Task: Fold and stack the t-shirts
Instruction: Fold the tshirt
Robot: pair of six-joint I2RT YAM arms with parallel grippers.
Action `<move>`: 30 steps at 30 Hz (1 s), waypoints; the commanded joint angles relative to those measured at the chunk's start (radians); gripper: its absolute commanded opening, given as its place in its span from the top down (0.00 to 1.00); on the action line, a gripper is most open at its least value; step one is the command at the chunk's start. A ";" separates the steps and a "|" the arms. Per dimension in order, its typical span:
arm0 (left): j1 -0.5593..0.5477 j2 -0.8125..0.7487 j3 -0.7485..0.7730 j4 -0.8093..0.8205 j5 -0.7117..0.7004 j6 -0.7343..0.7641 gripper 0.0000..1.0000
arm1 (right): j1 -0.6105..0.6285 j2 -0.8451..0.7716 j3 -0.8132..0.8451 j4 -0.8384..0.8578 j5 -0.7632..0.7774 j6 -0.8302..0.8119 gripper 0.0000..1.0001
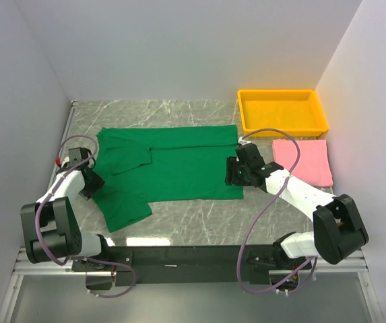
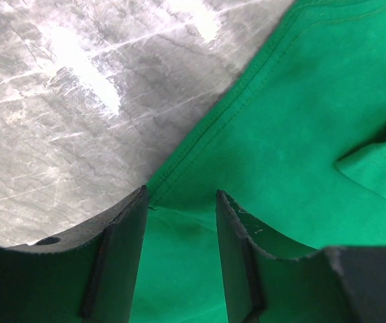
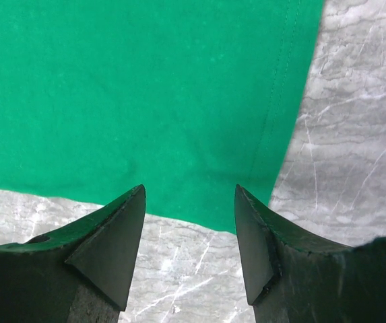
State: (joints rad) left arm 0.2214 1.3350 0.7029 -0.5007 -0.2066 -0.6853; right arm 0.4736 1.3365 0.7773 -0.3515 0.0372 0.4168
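- The dark green t-shirt is spread across the middle of the table; the folded pink t-shirt is laid well to its right.
- The left gripper is seen with fingers apart over the green shirt's left hem.
- The right gripper is seen likewise parted over its near right corner.

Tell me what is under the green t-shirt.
The green t-shirt lies flat on the grey marble table, which shows all round its edges. No bulge or other thing sticks out, but the surface right beneath the cloth is covered and cannot be seen.
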 commanded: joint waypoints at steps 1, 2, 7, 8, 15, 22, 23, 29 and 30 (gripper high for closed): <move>0.004 0.030 0.013 0.017 -0.011 0.021 0.50 | 0.000 -0.037 -0.015 0.043 0.010 -0.016 0.38; 0.004 0.039 0.017 0.011 -0.016 0.021 0.50 | 0.000 -0.037 -0.016 0.043 0.010 -0.013 0.38; 0.004 0.087 0.029 -0.006 -0.050 0.026 0.50 | 0.000 -0.045 -0.030 0.040 0.021 -0.009 0.38; 0.006 0.093 0.029 -0.007 -0.050 0.027 0.50 | 0.000 -0.046 -0.032 0.039 0.024 -0.007 0.38; 0.004 0.127 0.038 -0.019 -0.056 0.030 0.64 | -0.001 -0.046 -0.036 0.008 0.065 0.004 0.39; 0.003 0.105 0.044 -0.029 -0.053 0.032 0.99 | -0.030 -0.079 -0.061 -0.061 0.115 0.043 0.41; 0.003 0.104 0.047 -0.035 -0.056 0.032 0.99 | -0.049 -0.080 -0.062 -0.078 0.113 0.050 0.41; 0.003 0.066 0.055 -0.039 -0.062 0.036 0.99 | -0.085 -0.071 -0.082 -0.132 0.109 0.102 0.43; 0.004 0.050 0.053 -0.038 -0.062 0.036 0.99 | -0.087 -0.074 -0.090 -0.130 0.101 0.108 0.43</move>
State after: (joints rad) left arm 0.2214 1.4338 0.7368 -0.5102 -0.2493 -0.6655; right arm 0.3981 1.2831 0.7052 -0.4503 0.1196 0.4828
